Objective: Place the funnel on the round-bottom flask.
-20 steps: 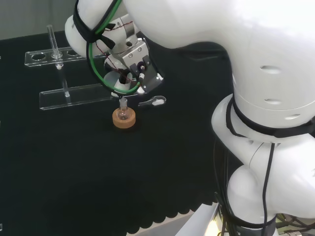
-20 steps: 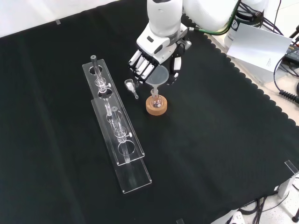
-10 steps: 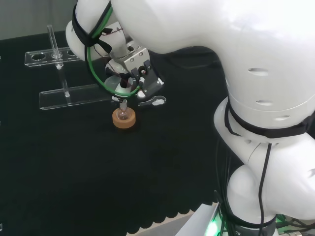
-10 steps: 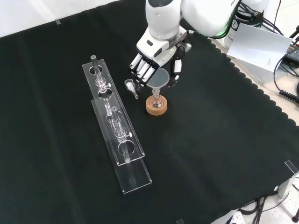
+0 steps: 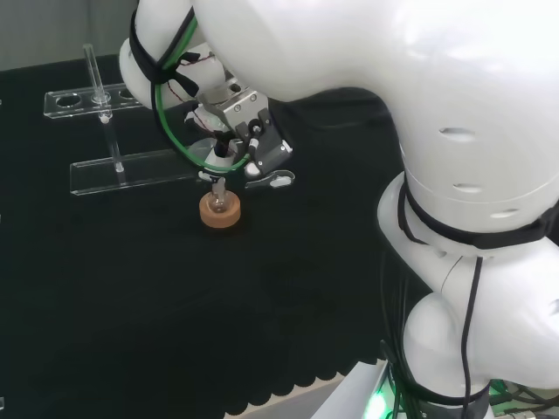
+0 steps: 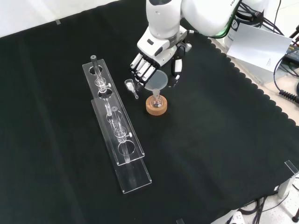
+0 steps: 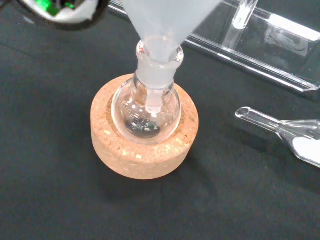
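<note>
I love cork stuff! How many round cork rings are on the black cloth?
1. The tan round cork ring sits mid-cloth, under the clear glass round-bottom flask and held translucent funnel. None seems hidden.

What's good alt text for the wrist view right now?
A frosted plastic funnel has its stem inside the neck of a small clear glass round-bottom flask, which sits in a cork ring stand on black cloth. Beside it lie a small clear glass scoop-like piece and a clear acrylic rack.
</note>
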You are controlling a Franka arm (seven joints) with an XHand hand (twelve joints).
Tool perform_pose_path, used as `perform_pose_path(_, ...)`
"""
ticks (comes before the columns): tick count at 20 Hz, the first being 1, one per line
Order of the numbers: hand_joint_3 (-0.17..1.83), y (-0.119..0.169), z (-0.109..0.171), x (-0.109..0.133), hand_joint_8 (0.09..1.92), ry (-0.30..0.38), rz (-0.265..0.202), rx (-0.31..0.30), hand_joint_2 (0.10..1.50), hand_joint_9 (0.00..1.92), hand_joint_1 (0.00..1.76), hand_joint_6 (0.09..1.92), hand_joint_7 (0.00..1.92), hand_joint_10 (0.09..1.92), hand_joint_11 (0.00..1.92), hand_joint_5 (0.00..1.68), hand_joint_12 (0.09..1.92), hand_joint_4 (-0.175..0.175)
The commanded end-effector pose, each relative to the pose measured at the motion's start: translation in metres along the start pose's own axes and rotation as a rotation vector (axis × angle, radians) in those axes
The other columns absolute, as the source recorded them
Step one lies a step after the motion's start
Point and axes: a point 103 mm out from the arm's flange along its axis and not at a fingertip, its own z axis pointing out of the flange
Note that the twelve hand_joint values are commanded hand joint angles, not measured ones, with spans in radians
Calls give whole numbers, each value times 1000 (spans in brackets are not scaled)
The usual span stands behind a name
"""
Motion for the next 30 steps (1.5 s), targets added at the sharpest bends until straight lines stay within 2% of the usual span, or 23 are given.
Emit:
perform_pose_path(1, 466, -6, 2, 1, 721, 23, -5, -23, 628, 344, 629, 87, 15, 757, 211, 179, 1374, -75)
perform_pose_path(5, 398, -10, -2, -2, 643, 19, -6, -39, 634, 290, 586, 87, 0, 767, 192, 141, 1381, -72)
perform_pose_path(13, 361, -21, -27, -16, 622, 16, 14, -80, 645, 254, 552, 87, 0, 765, 162, 135, 1390, -71)
perform_pose_path(19, 341, -37, -48, -32, 675, 1, 60, -110, 685, 221, 602, 87, 5, 767, 131, 161, 1404, -71)
perform_pose_path(24, 352, -51, -54, -45, 704, -5, 86, -123, 706, 260, 662, 87, 32, 774, 130, 197, 1406, -69)
perform_pose_path(30, 373, -70, -62, -74, 733, 18, 137, -129, 707, 319, 684, 87, 78, 753, 150, 232, 1403, -68)
